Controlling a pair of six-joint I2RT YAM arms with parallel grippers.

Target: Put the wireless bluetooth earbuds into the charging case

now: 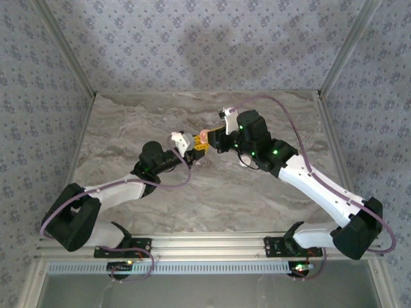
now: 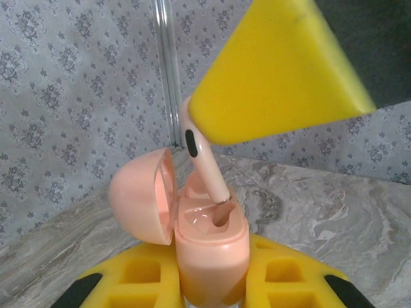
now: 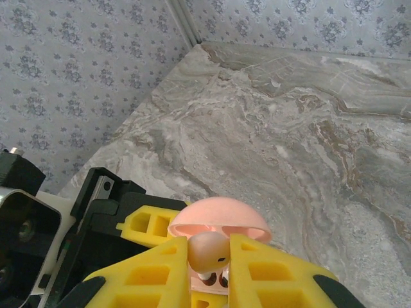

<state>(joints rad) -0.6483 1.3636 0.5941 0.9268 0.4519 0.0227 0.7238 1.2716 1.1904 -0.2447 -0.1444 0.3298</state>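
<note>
My left hand (image 2: 212, 289) is clamped on the open charging case (image 2: 209, 247), its lid hinged aside. My right hand (image 3: 209, 269) pinches one earbud (image 2: 205, 168) directly above the case. The stem is near vertical, with its tip entering a well.

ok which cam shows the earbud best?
Left wrist: the earbud shows side-on, stem tip at the open charging case. Right wrist gives just its rounded head, stem hidden. Top external: too small to tell.
</note>
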